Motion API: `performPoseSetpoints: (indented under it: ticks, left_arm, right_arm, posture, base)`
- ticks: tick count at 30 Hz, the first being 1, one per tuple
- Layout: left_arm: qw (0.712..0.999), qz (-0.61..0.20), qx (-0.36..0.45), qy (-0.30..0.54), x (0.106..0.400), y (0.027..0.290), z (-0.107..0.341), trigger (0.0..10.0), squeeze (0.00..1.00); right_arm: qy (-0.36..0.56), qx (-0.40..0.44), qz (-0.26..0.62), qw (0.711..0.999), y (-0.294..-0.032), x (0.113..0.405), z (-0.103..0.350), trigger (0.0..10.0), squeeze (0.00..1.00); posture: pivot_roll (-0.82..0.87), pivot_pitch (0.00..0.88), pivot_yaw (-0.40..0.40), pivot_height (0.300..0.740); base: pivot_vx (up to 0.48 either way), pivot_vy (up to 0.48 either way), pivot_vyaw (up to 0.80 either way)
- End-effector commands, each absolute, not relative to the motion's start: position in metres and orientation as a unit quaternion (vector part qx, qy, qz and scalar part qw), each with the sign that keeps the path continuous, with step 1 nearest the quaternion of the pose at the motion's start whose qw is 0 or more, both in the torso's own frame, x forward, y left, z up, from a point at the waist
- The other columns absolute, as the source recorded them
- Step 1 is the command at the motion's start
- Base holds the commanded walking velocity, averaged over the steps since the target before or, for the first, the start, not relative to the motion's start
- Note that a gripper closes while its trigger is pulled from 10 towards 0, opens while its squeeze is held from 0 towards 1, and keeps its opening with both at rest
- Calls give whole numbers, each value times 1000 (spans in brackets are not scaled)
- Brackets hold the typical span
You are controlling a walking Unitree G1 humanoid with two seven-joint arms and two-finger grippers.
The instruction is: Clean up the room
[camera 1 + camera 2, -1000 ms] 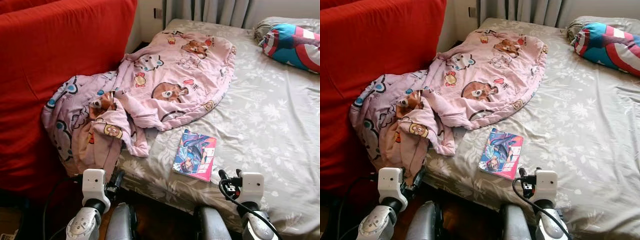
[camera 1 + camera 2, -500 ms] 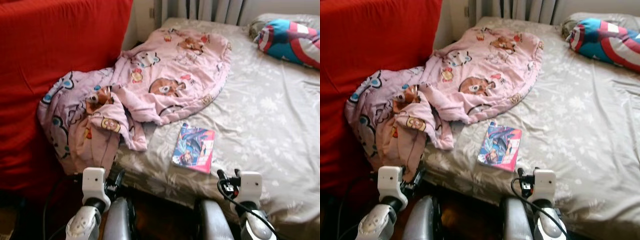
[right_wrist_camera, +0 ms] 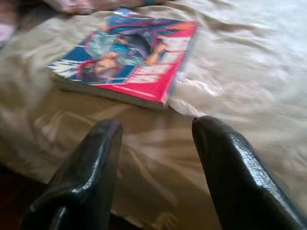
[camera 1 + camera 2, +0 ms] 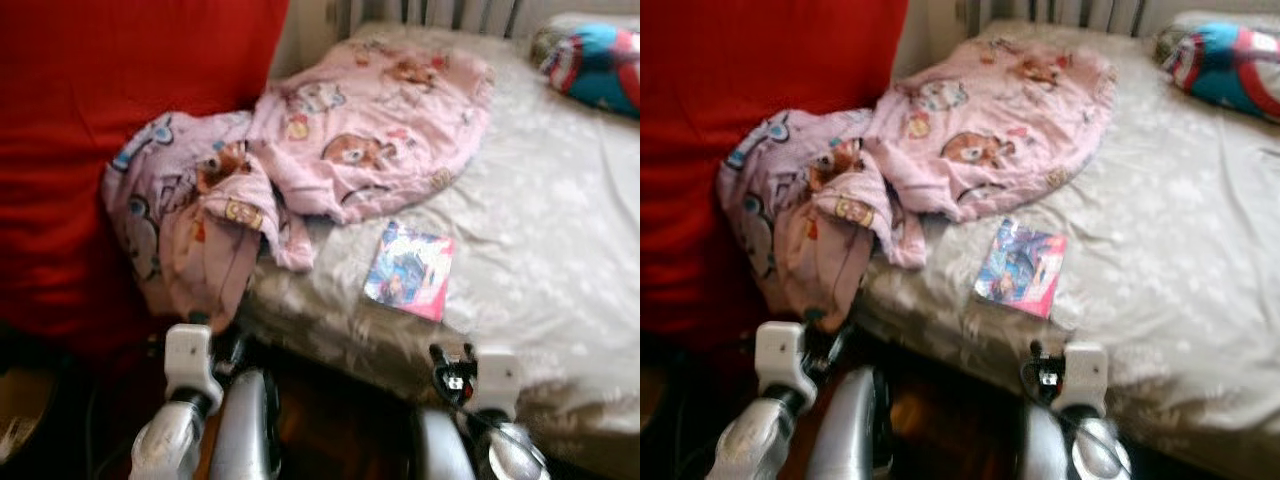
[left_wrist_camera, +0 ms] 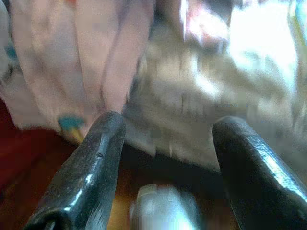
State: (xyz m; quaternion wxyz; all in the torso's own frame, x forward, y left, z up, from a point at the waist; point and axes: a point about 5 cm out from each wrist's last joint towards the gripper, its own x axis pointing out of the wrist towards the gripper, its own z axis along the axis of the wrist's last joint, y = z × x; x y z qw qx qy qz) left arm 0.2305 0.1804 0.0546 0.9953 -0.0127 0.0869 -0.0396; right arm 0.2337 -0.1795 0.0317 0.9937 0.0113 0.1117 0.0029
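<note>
Grippers, both ours, hang spread and empty at the bed (image 4: 560, 260) edge: right gripper (image 3: 156, 143) near the book (image 3: 132, 57), left gripper (image 5: 165, 143) below the pink blanket (image 4: 370, 140).

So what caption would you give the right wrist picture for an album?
Open right claw poised just short of a colourful comic book lying on the grey floral bedsheet.

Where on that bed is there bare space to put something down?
The bare sheet between the book and the striped pillow is the big free patch. The side by the red panel is crowded with the heaped pink blanket.
</note>
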Motion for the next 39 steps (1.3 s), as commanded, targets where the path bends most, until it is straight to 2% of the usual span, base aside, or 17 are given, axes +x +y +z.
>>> performPoseSetpoints:
  ticks: [1,21,39]
  left_arm:
    - [996,-38,-7,82,233,183,58,10000,0]
    - [996,-41,-4,76,236,183,60,10000,0]
    - [997,-37,-2,71,237,184,62,10000,0]
  right_arm:
    - [118,17,-1,993,-178,230,28,10000,0]
    - [92,8,-14,996,-186,245,38,10000,0]
    - [97,9,34,995,-175,265,39,10000,0]
  posture:
    - [-33,140,19,553]
    - [-32,138,22,553]
    - [-22,139,25,553]
  base:
    - [0,0,0]
    - [0,0,0]
    - [275,0,0]
